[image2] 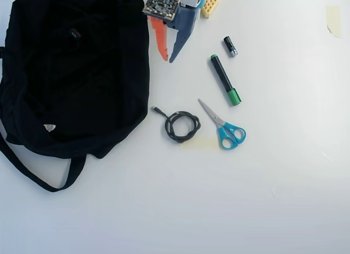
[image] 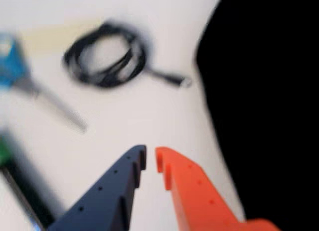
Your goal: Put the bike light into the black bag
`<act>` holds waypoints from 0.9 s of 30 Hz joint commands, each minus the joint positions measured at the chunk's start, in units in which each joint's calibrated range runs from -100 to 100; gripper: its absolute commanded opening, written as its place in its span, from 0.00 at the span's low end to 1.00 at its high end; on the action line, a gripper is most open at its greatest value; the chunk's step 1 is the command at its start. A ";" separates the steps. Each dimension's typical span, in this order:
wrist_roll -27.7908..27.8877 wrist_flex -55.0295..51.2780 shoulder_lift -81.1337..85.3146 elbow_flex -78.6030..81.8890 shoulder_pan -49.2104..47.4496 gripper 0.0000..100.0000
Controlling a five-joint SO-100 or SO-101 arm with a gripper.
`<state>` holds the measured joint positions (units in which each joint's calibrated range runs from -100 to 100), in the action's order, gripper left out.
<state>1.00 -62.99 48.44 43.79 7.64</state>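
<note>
White tabletop [image2: 246, 199] spreads under everything, and our gripper [image: 150, 156] hovers low over it, its orange and dark blue jaws drawn to a thin slit with nothing between them. In the overhead view the gripper [image2: 168, 58] sits just beside the edge of the black bag [image2: 82, 100].

Ahead of the jaws in the wrist view lies a coiled cable [image: 107, 81], with scissors [image2: 221, 125] and a green-capped marker [image2: 223, 79] further off.

The bike light [image2: 75, 34] appears to us as a small dark lump with a greyish glint, lying on the bag's upper fabric; whether it rests on top or inside an opening, we cannot tell.

We judge it light, rubbery and grippy. We would pinch it across the body, not by the floppy strap loop.
</note>
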 commanded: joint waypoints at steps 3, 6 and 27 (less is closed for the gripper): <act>0.83 -0.23 14.21 15.24 -5.17 0.02; 0.83 -0.15 19.11 22.25 -5.40 0.02; 0.78 -3.33 51.22 55.49 -9.36 0.02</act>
<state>1.54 -64.36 98.42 98.03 -1.40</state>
